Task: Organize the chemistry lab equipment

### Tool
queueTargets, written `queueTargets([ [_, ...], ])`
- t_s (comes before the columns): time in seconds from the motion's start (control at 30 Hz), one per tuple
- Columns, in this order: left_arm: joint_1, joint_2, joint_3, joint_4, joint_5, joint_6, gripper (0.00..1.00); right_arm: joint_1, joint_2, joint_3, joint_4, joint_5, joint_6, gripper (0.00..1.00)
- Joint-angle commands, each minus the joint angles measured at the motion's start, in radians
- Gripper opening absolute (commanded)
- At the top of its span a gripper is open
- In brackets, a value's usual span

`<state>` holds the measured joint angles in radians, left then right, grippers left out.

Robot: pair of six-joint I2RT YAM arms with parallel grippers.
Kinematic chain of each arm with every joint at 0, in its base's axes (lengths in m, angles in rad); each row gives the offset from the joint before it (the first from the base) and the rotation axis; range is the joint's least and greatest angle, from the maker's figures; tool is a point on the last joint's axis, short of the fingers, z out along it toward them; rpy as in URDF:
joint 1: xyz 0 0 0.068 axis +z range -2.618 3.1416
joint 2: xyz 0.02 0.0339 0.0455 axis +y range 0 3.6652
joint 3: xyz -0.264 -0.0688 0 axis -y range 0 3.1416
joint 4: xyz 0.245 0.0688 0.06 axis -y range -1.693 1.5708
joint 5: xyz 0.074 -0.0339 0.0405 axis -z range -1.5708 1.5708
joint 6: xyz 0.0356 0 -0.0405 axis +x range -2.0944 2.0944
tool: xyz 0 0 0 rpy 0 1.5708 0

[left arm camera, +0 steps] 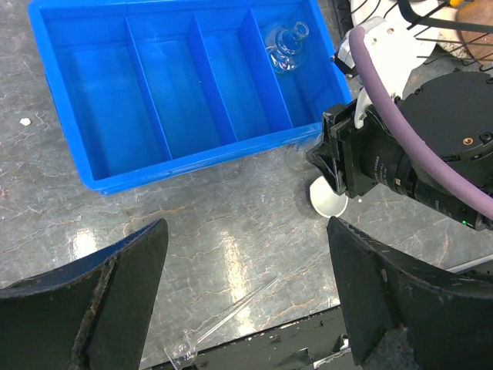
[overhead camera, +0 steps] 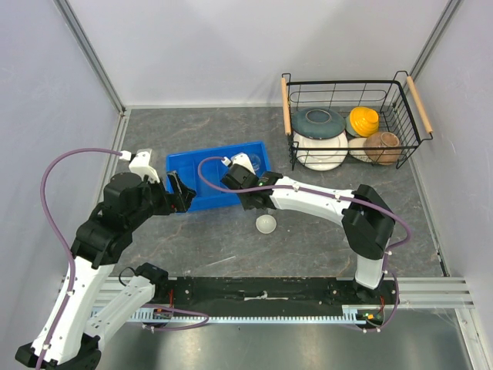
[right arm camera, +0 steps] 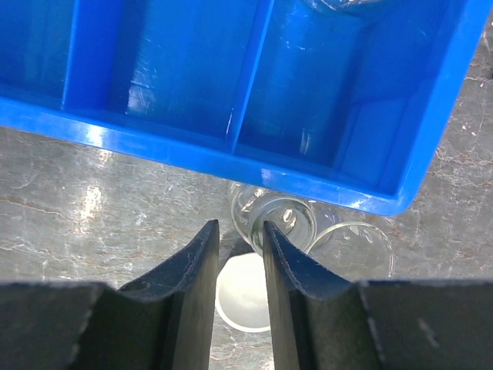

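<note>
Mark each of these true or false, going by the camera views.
1. The glass flask lies in an end compartment of the blue tray. True.
2. The left gripper is shut on a beaker. False: its fingers stand wide apart with nothing between them.
3. The wire basket holds ceramic bowls. True.
4. The small white dish sits inside the tray. False: it stands on the table, outside the tray's near wall, close to the beakers.
</note>
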<state>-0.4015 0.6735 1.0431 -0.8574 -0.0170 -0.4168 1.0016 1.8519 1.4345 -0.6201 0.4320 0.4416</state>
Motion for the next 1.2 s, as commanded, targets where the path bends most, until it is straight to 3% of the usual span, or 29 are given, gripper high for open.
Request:
queueTargets([
  [0.0, 0.001, -0.005, -0.005, 0.038, 0.008, 0.023, 0.91, 0.003, 0.017, -0.016, 0.019, 0.022, 0.014, 0.36],
  [0.23, 0.000, -0.008, -0.006, 0.037, 0.011, 0.019, 0.91, 0.003, 0.013, -0.037, 0.019, 0.034, 0.019, 0.31],
  [0.43, 0.000, -0.014, -0.005, 0.034, 0.009, 0.019, 0.91, 0.003, 0.029, -0.037, 0.017, 0.037, 0.026, 0.05],
  [0.5, 0.000, -0.015, -0.006, 0.032, 0.009, 0.019, 0.91, 0.003, 0.030, -0.037, 0.016, 0.037, 0.031, 0.00],
  [0.87, 0.000, -0.014, -0.003, 0.031, 0.008, 0.018, 0.90, 0.034, -0.013, 0.055, -0.075, 0.050, 0.036, 0.00],
  [1.17, 0.000, -0.025, -0.018, 0.041, 0.014, 0.018, 0.90, 0.065, -0.052, 0.226, -0.225, 0.112, 0.036, 0.00],
])
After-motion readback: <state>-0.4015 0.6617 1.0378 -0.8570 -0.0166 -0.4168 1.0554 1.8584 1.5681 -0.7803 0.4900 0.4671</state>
